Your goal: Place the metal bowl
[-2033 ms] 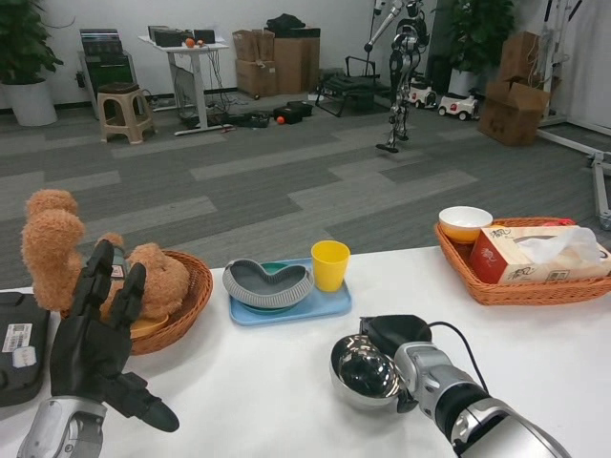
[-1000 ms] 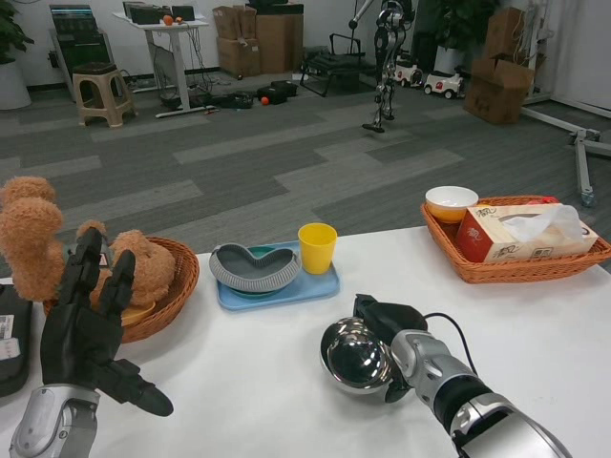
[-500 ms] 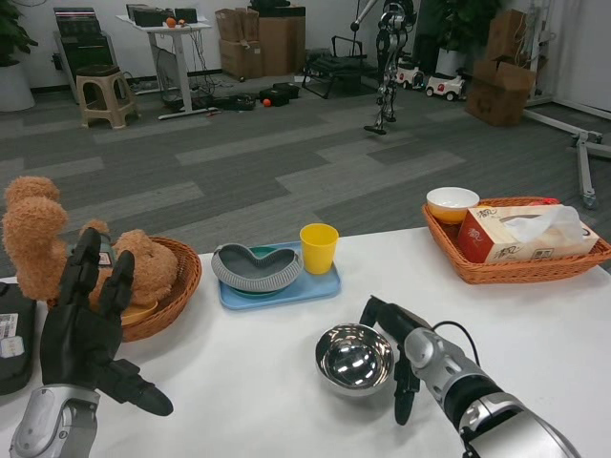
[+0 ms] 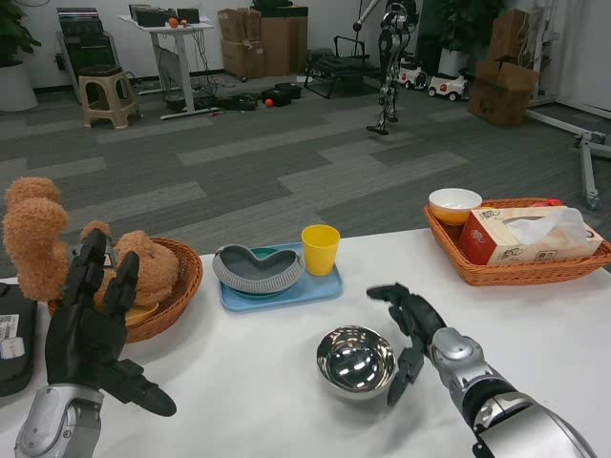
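Note:
The metal bowl (image 4: 356,362) stands upright on the white table (image 4: 267,372), in front of the blue tray (image 4: 279,287). My right hand (image 4: 409,326) hovers just to the bowl's right with its fingers spread, holding nothing; one fingertip hangs close to the bowl's rim. My left hand (image 4: 91,331) is raised at the left with its fingers apart and empty, in front of the teddy bear basket.
The blue tray carries a grey heart-shaped dish (image 4: 258,268) and a yellow cup (image 4: 320,250). A wicker basket (image 4: 177,286) with a teddy bear (image 4: 38,239) stands at the left. Another basket (image 4: 516,267) at the right holds a tissue box (image 4: 525,236) and a white bowl (image 4: 454,205).
My right hand has set the metal bowl down on the table, let go of it and spread its fingers, drawing away to the right. The left hand has stayed put.

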`<state>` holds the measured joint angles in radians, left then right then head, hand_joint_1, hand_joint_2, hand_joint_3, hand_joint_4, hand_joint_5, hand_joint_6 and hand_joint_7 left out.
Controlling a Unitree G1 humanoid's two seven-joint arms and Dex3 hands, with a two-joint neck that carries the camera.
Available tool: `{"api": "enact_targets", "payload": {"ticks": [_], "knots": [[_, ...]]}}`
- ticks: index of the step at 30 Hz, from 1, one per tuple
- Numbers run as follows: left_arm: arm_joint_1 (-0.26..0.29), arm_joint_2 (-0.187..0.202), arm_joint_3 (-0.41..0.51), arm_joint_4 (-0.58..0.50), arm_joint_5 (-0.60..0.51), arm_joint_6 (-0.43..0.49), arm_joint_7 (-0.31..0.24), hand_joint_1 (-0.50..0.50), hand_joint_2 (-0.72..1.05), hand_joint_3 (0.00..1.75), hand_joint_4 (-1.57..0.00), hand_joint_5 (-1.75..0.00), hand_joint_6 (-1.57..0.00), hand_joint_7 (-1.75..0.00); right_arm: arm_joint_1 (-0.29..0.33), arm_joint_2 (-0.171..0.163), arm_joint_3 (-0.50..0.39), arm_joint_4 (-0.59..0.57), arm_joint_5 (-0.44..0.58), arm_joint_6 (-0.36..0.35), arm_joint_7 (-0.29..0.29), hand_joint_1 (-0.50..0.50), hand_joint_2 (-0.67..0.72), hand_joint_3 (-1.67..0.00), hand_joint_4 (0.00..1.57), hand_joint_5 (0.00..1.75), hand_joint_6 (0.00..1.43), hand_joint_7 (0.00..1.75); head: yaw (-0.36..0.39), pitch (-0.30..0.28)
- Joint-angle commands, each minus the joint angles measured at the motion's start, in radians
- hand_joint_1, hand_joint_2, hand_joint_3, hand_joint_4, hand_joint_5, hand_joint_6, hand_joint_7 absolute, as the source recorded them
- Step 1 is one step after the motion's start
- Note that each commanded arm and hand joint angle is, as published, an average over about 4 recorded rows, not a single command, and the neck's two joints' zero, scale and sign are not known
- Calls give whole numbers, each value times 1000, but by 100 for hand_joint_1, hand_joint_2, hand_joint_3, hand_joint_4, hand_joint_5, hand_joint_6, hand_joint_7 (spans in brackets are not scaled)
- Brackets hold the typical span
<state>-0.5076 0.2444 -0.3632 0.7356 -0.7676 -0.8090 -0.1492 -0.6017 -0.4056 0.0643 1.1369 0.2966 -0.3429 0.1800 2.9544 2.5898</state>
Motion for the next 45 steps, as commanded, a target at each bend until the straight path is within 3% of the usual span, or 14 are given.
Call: {"api": "enact_targets", "payload": {"ticks": [1, 7, 12, 16, 22, 28, 34, 45], "knots": [[-2, 5, 1, -1, -19, 0, -12, -50, -55, 0, 0, 0, 0, 0, 65, -18, -4, -163, 149, -25, 11, -46, 66, 0, 0, 0, 0, 21, 17, 4], [-1, 11, 9, -7, -81, -1, -45, -50, -55, 0, 0, 0, 0, 0, 153, -38, 5, -450, 407, -58, 30, -46, 66, 0, 0, 0, 0, 14, 94, 34], [11, 16, 22, -23, -124, -2, -68, -50, -55, 0, 0, 0, 0, 0, 178, -39, 0, -588, 424, -95, 23, -46, 66, 0, 0, 0, 0, 14, 151, 67], [36, 17, 63, -50, -125, -3, -88, -50, -50, 0, 0, 0, 0, 0, 187, -40, 22, -653, 385, -139, -31, -48, 66, 0, 0, 0, 0, 14, 206, 101], [103, 32, 171, -138, -101, -3, -99, -50, -46, 0, 0, 0, 0, 0, 168, -39, 89, -668, 339, -205, -111, -50, 60, 0, 0, 0, 0, 14, 273, 158], [161, 85, 219, -239, -78, 54, -102, -50, -46, 0, 0, 0, 0, 0, 160, -32, 116, -664, 296, -290, -202, -50, 60, 0, 0, 0, 0, 14, 253, 179], [166, 91, 227, -259, -75, 77, -118, -50, -46, 0, 0, 0, 0, 0, 160, -32, 124, -653, 301, -333, -249, -50, 60, 0, 0, 0, 0, 14, 218, 169], [141, 74, 228, -254, -73, 106, -143, -50, -39, 0, 0, 0, 0, 0, 163, -38, 125, -652, 311, -365, -264, -50, 65, 0, 0, 0, 0, 14, 208, 159]]}}
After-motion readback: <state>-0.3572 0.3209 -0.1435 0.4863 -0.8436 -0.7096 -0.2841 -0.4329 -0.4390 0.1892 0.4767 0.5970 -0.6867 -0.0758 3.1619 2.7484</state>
